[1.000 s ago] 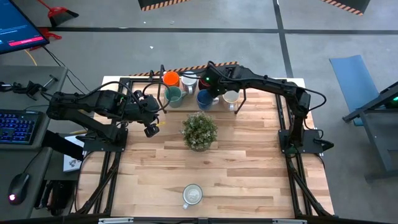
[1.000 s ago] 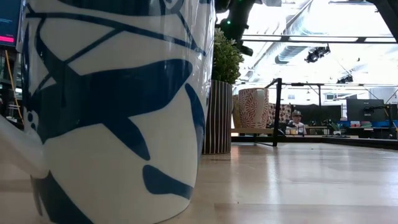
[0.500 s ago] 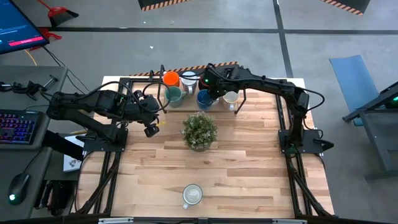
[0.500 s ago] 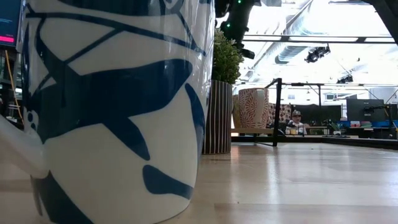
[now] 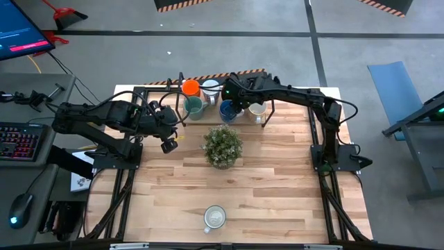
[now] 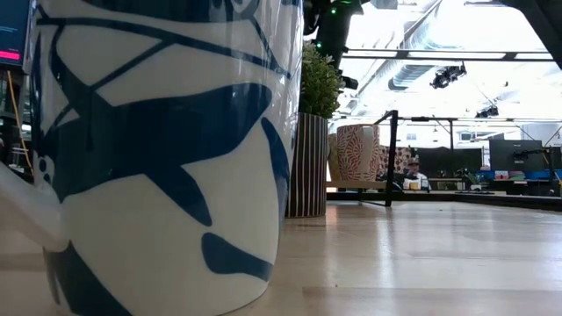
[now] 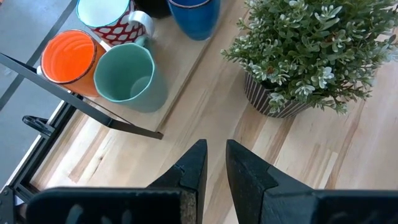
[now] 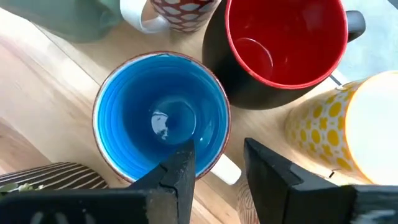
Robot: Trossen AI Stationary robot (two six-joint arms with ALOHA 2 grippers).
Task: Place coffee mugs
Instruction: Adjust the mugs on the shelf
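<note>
Right wrist view alone shows red mug (image 8: 283,40) interior, right gripper (image 8: 217,163) fingers parted over blue mug (image 8: 161,118), left gripper (image 7: 212,163) fingers narrow and empty, high view counts six mugs.

Light wooden counter (image 5: 277,180). Along the far edge stands a cluster of mugs: orange mug (image 5: 190,88), teal mug (image 5: 193,106), blue mug (image 5: 227,110), cream mug (image 5: 257,110). Potted plant (image 5: 223,146) at centre. One white mug (image 5: 214,218) stands alone near the front edge.
</note>
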